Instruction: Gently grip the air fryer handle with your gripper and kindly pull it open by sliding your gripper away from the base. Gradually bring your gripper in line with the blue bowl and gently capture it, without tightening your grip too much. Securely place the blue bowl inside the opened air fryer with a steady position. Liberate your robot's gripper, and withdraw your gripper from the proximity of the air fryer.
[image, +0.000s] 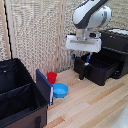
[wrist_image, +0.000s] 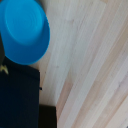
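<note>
The black air fryer (image: 116, 44) stands at the exterior view's right, and its drawer (image: 98, 69) is slid out toward the table's middle. The handle (image: 82, 73) is a dark bar on the drawer front, hard to separate from the black plastic. My white gripper (image: 81, 58) hangs just above the drawer's front end, its two dark-blue fingers apart with nothing between them. Well away from the gripper, the blue bowl (image: 60, 90) (wrist_image: 24, 32) rests upright on the wooden table beside the crate. The wrist view shows no fingers.
A big black fabric crate (image: 19, 95) (wrist_image: 17, 97) with a blue panel (image: 44, 86) fills the exterior view's lower left. Behind the bowl stands a small red cup (image: 51, 77). A woven screen forms the back wall.
</note>
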